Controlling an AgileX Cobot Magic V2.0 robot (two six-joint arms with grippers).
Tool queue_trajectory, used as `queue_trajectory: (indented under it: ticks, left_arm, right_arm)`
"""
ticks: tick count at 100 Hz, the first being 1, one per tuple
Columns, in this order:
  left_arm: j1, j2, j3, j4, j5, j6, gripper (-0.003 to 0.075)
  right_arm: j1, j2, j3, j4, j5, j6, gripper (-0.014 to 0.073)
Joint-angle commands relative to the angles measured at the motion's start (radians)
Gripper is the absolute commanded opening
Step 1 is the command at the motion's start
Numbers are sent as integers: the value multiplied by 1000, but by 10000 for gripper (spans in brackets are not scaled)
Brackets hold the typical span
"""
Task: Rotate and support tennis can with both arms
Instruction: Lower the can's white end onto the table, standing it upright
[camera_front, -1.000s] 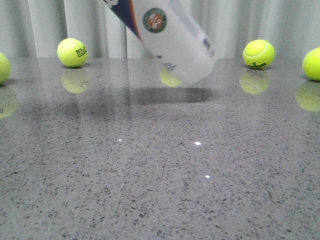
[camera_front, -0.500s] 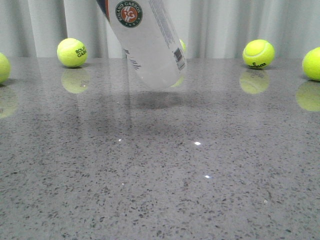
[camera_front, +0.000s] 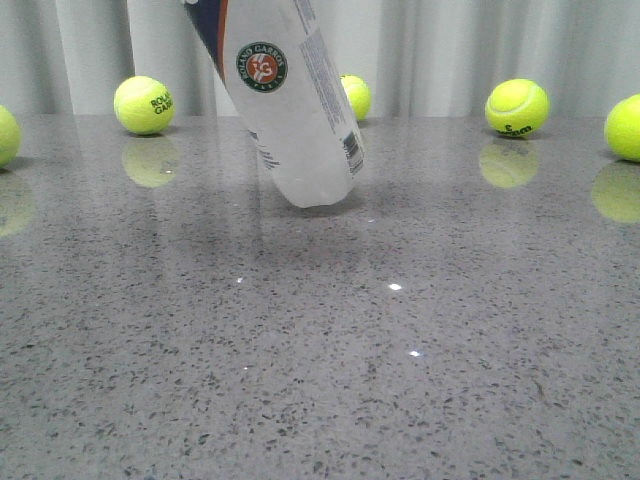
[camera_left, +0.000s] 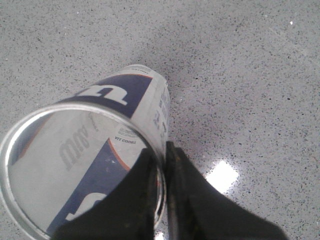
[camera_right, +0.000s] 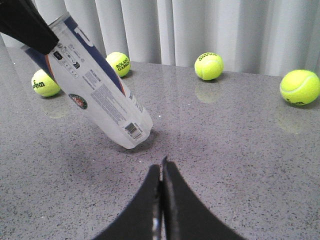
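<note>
The tennis can (camera_front: 290, 110) is a frosted plastic cylinder with a navy-and-white label and a round Roland Garros emblem. It leans steeply, its closed end on or just above the grey table (camera_front: 320, 380); the top runs out of the front view. My left gripper (camera_left: 162, 155) is shut on the can's metal rim (camera_left: 30, 125), one finger inside the open mouth and one outside. My right gripper (camera_right: 161, 167) is shut and empty, well above the table, a short way from the can's lower end (camera_right: 135, 137). Neither gripper shows in the front view.
Several yellow-green tennis balls lie along the table's far edge before a white curtain: one at the left (camera_front: 145, 104), one behind the can (camera_front: 354, 97), one at the right (camera_front: 517, 107), and others at both side edges.
The can has swung from a strong tilt toward upright, and its lower end has come down to the table. Its emblem has moved left.
</note>
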Motion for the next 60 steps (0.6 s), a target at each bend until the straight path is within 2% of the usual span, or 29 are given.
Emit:
queue_trajectory:
  ticks: [1, 11, 35, 42, 60]
  left_arm:
    - [-10, -37, -34, -7, 7, -8, -12]
    - [-10, -37, -34, -8, 4, -8, 48]
    - [-10, -37, -34, -8, -110, -8, 316]
    - [-10, -37, -34, -8, -150, -8, 350]
    - [-10, 8, -66, -12, -183, -8, 351]
  right_arm:
    - [0, 7, -27, -5, -84, -9, -62]
    - [0, 7, -27, -5, -84, -9, -62]
    - [0, 7, -27, -5, -84, -9, -62]
    - [0, 7, -27, -5, -84, -9, -62]
    - [0, 7, -27, -5, -84, -9, -62]
